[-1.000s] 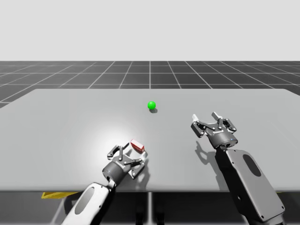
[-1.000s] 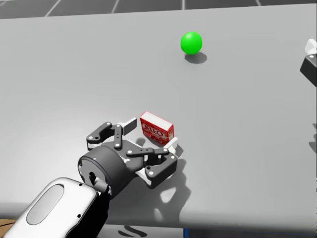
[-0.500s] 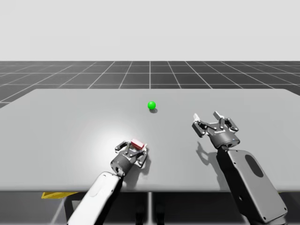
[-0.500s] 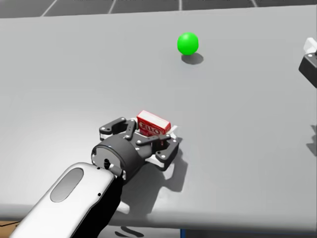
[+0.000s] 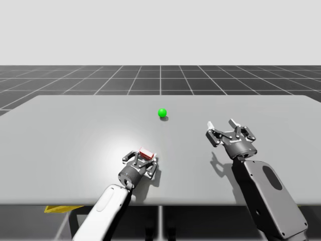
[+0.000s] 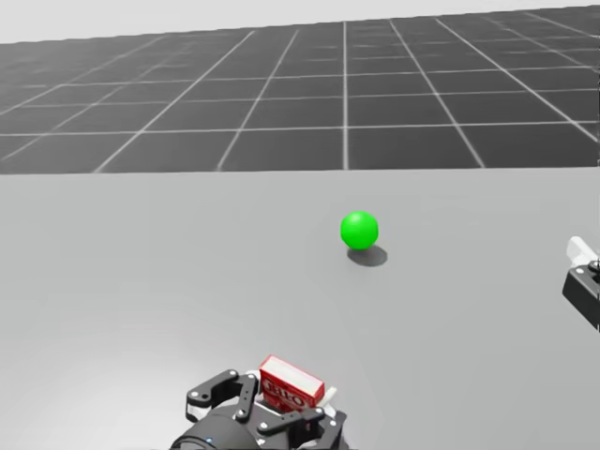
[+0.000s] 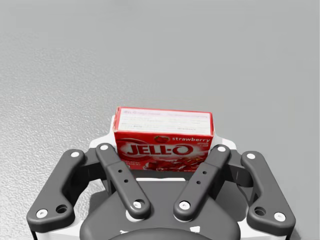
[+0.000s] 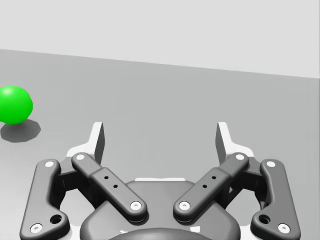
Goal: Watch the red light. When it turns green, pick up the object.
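Note:
The light is a green ball (image 5: 162, 113) (image 6: 359, 230) (image 8: 14, 104) on the grey table, toward the far middle. A small red box (image 5: 146, 153) (image 6: 292, 383) (image 7: 163, 137) stands near the table's front edge. My left gripper (image 5: 143, 161) (image 6: 281, 408) (image 7: 163, 150) is shut on the red box, one finger on each side of it. My right gripper (image 5: 224, 128) (image 8: 161, 137) hovers at the right with its fingers wide apart and nothing between them; the green ball lies off to its side.
The grey table (image 5: 65, 130) spreads wide around both arms. Its front edge runs just behind my left gripper. A dark tiled floor (image 6: 281, 103) lies beyond the far edge.
My left gripper has closed on the red box and holds it. My head has turned upward, so the far floor now shows. My right arm has barely moved.

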`<action>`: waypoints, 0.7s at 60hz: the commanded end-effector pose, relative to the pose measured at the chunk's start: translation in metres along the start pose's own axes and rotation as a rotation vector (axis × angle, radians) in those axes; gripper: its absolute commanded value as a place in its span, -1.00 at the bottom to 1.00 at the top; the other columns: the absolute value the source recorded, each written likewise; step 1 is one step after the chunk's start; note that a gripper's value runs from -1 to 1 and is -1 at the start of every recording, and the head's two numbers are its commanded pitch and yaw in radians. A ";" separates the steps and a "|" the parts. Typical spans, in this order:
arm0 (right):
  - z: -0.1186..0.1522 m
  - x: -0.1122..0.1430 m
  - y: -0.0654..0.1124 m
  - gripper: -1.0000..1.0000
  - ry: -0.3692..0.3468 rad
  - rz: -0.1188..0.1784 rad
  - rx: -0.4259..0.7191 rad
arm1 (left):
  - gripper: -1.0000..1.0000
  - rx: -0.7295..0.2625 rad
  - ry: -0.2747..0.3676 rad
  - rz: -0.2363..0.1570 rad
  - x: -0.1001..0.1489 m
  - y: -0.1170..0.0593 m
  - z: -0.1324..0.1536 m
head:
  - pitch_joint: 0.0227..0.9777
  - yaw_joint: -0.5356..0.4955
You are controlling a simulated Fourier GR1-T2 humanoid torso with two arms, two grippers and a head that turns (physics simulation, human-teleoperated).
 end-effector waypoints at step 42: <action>-0.001 -0.002 -0.002 -1.00 0.008 -0.013 0.001 | 1.00 -0.025 -0.166 -0.067 0.085 0.024 0.012 | -0.13 0.30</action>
